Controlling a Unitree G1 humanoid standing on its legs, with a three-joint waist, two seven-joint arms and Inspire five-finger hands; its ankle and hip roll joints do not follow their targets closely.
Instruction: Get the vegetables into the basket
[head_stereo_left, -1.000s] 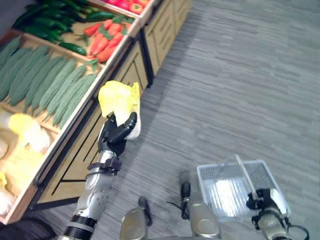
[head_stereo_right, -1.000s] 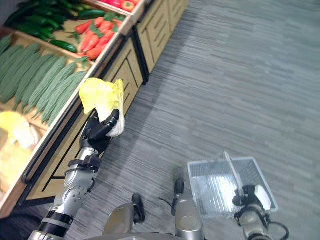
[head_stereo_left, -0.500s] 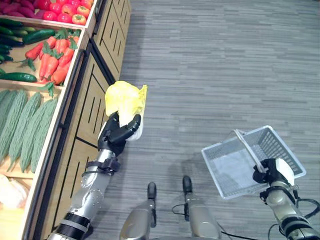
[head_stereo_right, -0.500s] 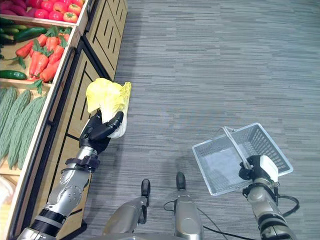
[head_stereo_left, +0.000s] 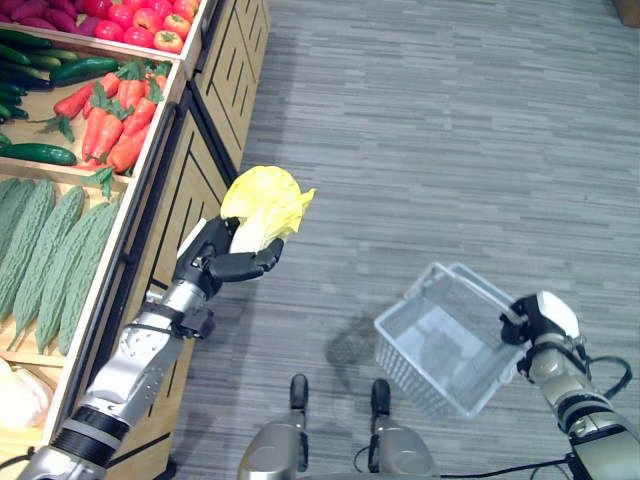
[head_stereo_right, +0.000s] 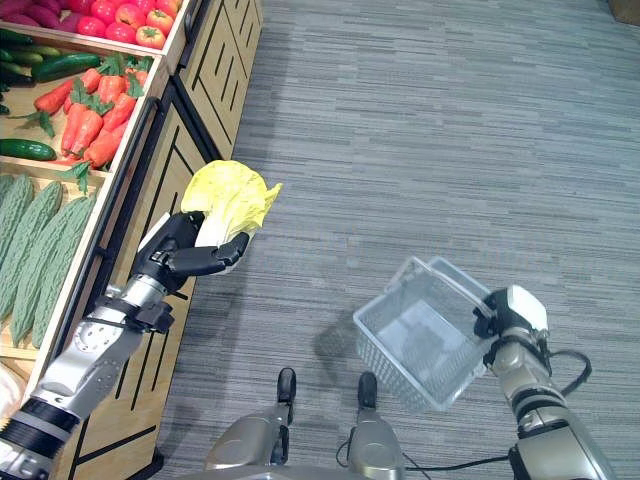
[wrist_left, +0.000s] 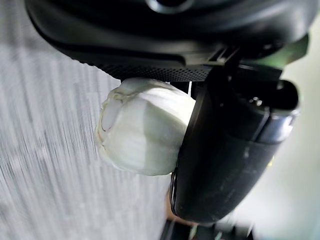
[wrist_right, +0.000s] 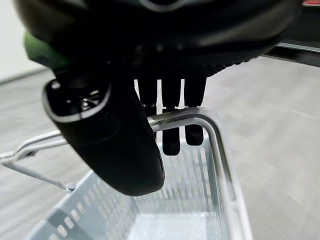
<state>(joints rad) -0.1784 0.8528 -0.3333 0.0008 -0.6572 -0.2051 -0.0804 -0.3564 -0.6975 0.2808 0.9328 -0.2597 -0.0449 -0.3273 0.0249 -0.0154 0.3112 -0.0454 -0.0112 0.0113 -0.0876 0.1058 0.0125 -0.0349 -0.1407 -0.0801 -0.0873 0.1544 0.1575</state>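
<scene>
Left eye view: the left robot hand (head_stereo_left: 222, 262) is curled round the pale base of a cabbage (head_stereo_left: 263, 205), whose yellow leaves stick out past the fingers, held above the floor (head_stereo_left: 450, 130) just clear of the shelf (head_stereo_left: 165, 150). Off towards the robot's right, well apart from that hand, the right robot hand (head_stereo_left: 537, 322) is closed on the handle of the basket (head_stereo_left: 440, 340), which hangs tilted with its open side facing up.

From where I stand, the step in hand looks like carrying the cabbage across to the basket. To do it well, I'd say keep the grip firm on the base, bring the two hands together until the cabbage sits over the basket's mouth, level the basket, and let go low so it doesn't bounce out. The left wrist view shows the white base (wrist_left: 142, 127) wedged against the palm, so the hold seems secure.
</scene>
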